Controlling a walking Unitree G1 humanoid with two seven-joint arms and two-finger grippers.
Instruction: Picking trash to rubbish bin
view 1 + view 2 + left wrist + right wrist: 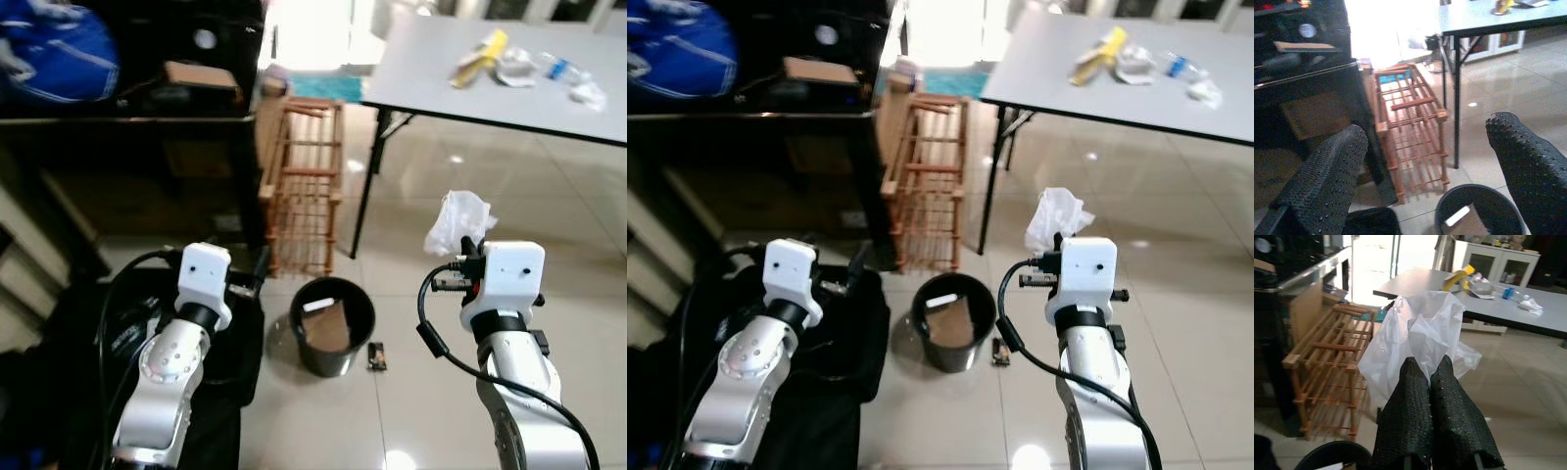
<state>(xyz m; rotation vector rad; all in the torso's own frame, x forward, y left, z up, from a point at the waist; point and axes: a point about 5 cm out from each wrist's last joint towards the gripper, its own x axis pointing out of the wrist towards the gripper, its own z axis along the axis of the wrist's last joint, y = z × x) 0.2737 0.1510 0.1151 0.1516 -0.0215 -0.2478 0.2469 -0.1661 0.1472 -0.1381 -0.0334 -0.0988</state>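
— Starting on my left: left gripper (1425,171) spread wide, holding nothing, beside the wooden rack (304,186).
— And the bin (333,323)?
— On the floor between my arms (cardboard already inside).
— Right side?
— Right gripper (1430,382) pinches the white plastic bag (1420,333), held high, I'd judge, for carrying over the bin.

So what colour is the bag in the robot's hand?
White; the bag shows best in the right wrist view.
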